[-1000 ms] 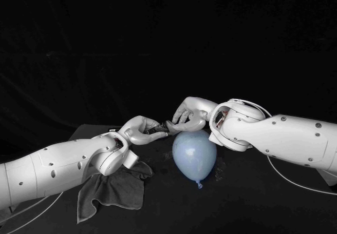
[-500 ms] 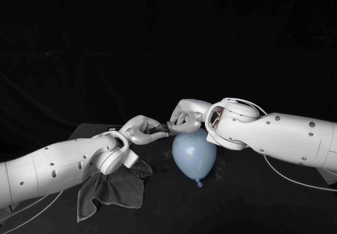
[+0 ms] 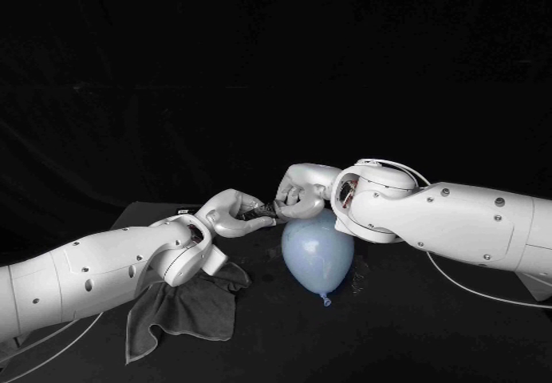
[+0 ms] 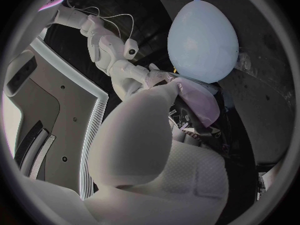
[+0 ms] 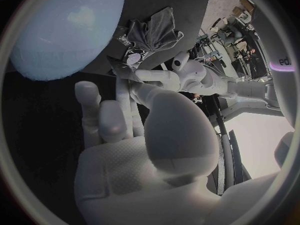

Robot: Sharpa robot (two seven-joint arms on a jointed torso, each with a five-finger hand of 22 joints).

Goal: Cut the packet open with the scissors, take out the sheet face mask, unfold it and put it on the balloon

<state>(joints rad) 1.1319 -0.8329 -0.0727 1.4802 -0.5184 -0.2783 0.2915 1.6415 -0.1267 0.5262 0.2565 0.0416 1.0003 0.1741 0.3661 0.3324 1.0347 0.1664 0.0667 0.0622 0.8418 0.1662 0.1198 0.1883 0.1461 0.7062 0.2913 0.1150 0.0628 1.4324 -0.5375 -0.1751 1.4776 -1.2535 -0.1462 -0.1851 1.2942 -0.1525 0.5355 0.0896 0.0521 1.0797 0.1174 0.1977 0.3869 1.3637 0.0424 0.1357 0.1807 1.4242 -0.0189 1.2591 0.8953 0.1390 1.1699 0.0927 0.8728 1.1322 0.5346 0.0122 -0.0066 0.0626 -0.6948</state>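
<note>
Left hand (image 3: 236, 214) clenched on the dark packet (image 3: 265, 209); I see it held off the table (image 3: 437, 335), just above the wide end of the balloon (image 3: 317, 254). Right hand (image 3: 299, 195) meets it from the opposite side, fingertips pinching the packet's end. Balloon lies on the table, knot toward me. Dark cloth (image 3: 184, 307) lies crumpled under the left forearm.
</note>
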